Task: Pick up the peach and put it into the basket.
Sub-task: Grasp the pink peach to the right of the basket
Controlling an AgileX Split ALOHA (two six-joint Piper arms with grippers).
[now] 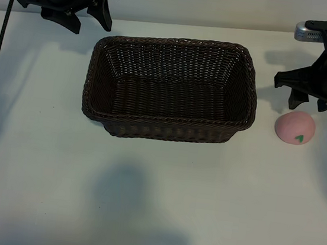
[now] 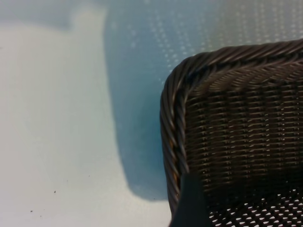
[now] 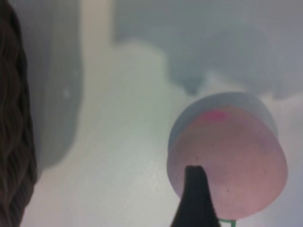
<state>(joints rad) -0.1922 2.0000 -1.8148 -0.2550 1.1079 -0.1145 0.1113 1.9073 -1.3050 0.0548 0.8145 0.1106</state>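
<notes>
Peach [image 1: 295, 127] just under my right gripper [image 1: 307, 99], jaws spread, empty; off-centre pinch could roll it away from basket [image 1: 165, 129].

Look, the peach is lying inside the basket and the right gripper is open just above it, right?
Not quite. The peach is not inside the basket; it lies on the table beside it, on the right arm's side, as the exterior view shows. The rest holds: the right gripper is open just above the peach.
</notes>
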